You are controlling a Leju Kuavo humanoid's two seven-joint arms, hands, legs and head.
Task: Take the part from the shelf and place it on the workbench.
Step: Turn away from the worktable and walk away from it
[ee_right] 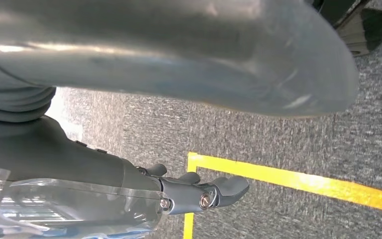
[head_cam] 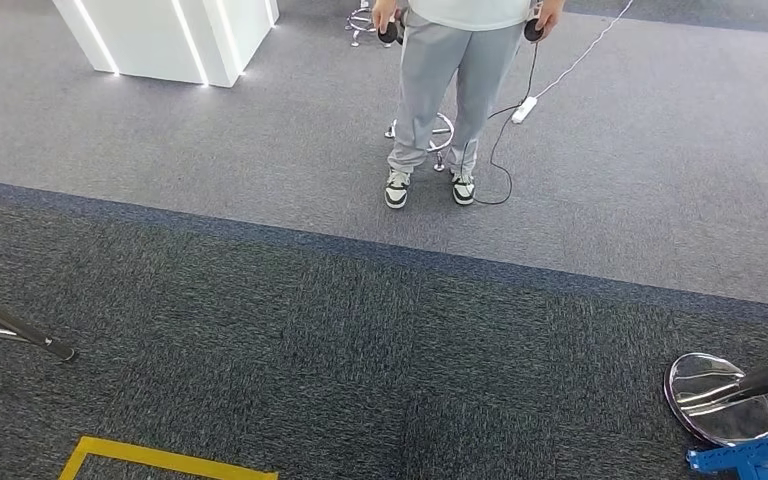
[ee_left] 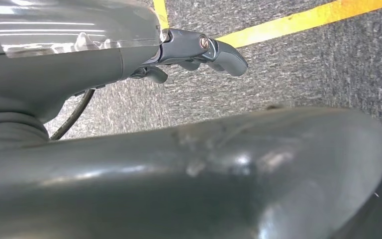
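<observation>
My left hand (ee_left: 191,50) hangs over dark grey carpet, its dark fingers (ee_left: 226,57) stretched out with nothing in them. A yellow tape line (ee_left: 298,20) runs on the floor beyond it. My right hand (ee_right: 199,195) also hangs above the carpet, fingers (ee_right: 231,186) extended and empty, near a corner of yellow tape (ee_right: 278,177). The thick grey thumb of each hand fills much of its wrist view.
A person (head_cam: 445,90) stands ahead on the lighter carpet with a dark controller in each hand. A cable leads to a power strip (head_cam: 523,110). A white lit cabinet (head_cam: 175,35) is far left. Tripod leg (head_cam: 20,335) left; chrome stool base (head_cam: 717,397) and blue frame (head_cam: 750,455) right.
</observation>
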